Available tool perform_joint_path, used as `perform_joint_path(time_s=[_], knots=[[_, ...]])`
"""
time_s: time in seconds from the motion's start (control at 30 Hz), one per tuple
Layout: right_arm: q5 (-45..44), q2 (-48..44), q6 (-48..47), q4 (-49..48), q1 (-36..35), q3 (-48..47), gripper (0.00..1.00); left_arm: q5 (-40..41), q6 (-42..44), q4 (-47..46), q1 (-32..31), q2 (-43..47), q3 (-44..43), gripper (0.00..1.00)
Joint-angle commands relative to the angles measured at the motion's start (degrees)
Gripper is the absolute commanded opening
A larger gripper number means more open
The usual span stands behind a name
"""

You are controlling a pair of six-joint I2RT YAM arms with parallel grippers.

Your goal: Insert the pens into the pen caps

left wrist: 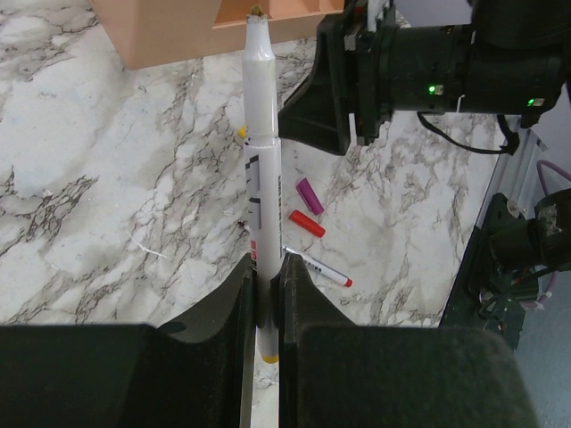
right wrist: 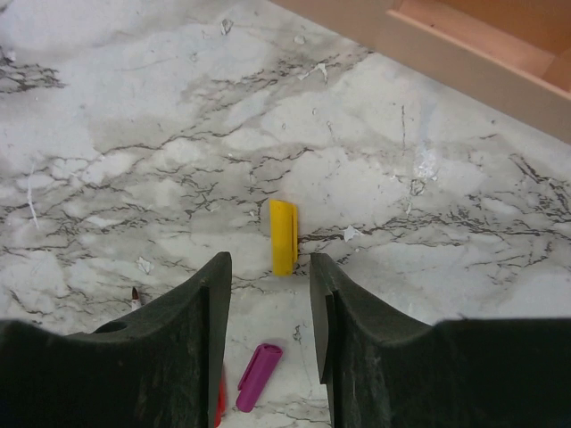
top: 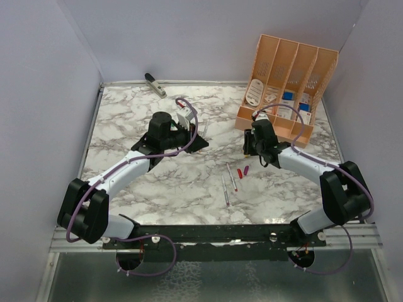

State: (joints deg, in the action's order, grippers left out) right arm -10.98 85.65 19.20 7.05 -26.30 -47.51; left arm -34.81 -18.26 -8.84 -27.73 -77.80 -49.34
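Three pens (left wrist: 261, 169), three pen caps (right wrist: 284, 236), one orange organizer (top: 272, 128), one stapler (top: 155, 85)

The marble table (top: 126, 126) carries an organizer (top: 286, 82), two pens (top: 225, 190), red cap (top: 239, 172), magenta cap (top: 247, 170) and yellow cap (right wrist: 284, 236).

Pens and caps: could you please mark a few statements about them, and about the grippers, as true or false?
1. The left gripper is shut on a pen. True.
2. The right gripper clamps the yellow cap. False: the cap lies on the table, untouched, just ahead of the open fingers.
3. The magenta cap and the red cap lie close together. True.
4. The held pen wears a cap. False: its tip is bare.
5. The organizer stands at the table's near left. False: it stands at the far right.
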Motion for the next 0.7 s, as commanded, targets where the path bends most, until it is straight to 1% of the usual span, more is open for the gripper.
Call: perform_joint_path(time_s=[0.0,0.13,0.37,0.53,0.67], knots=[[3.18,3.81,-0.34,-1.04,-0.24,-0.93,0.42,-2.76,-1.34,-5.32,0.24,-0.03,1.63,0.0],[3.53,6.06,-0.23,-1.18,-0.24,-1.35,0.43,-2.01,-1.96,-5.89,0.3,-0.39,1.84,0.0],[2.06,8.44,-0.11,-1.36,-0.24,-2.55,0.43,-3.42,-2.95,-6.27,0.39,-2.03,1.36,0.0],[1.49,10.38,-0.16,-1.53,-0.24,-3.65,0.4,-4.01,-3.35,-5.7,0.56,-3.11,0.55,0.0],[1.44,11.73,0.14,-1.06,-0.24,-4.26,0.35,-4.63,-3.91,-5.16,0.57,-3.79,0.0,0.0]])
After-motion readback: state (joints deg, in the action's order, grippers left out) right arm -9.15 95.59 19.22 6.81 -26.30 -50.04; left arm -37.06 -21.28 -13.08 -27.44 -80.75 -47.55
